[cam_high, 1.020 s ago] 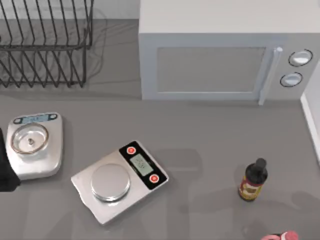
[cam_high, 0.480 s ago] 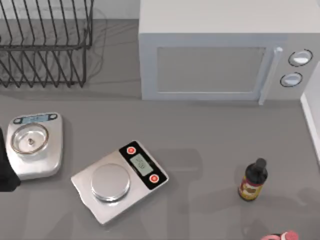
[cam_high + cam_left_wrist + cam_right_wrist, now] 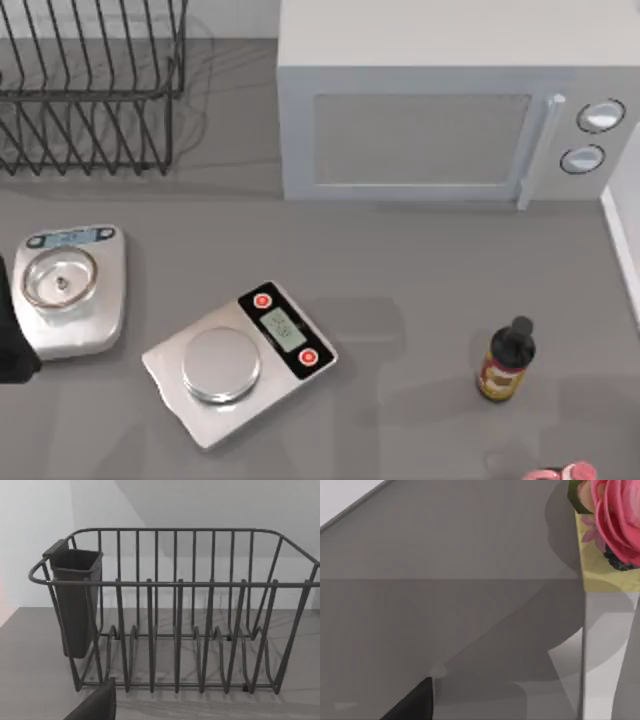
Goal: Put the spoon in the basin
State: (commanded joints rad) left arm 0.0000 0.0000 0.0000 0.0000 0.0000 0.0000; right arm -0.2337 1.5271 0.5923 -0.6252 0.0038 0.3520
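Note:
The spoon and the basin are out of view. My left arm (image 3: pixel 8 335) shows as a dark shape at the table's left edge, beside a white scale. In the left wrist view a dark part of my left gripper (image 3: pixel 95 706) sits low in front of a black wire dish rack (image 3: pixel 175 630). A dark part of my right gripper (image 3: pixel 412 704) hangs over bare grey table in the right wrist view, near a pink flower in a yellow box (image 3: pixel 612 535).
A dish rack (image 3: pixel 90 90) stands at the back left and a microwave (image 3: pixel 440 110) at the back. A white scale (image 3: pixel 70 290) and a silver scale (image 3: pixel 240 355) lie front left. A dark bottle (image 3: pixel 507 362) stands front right, with a pink flower (image 3: pixel 565 472) at the front edge.

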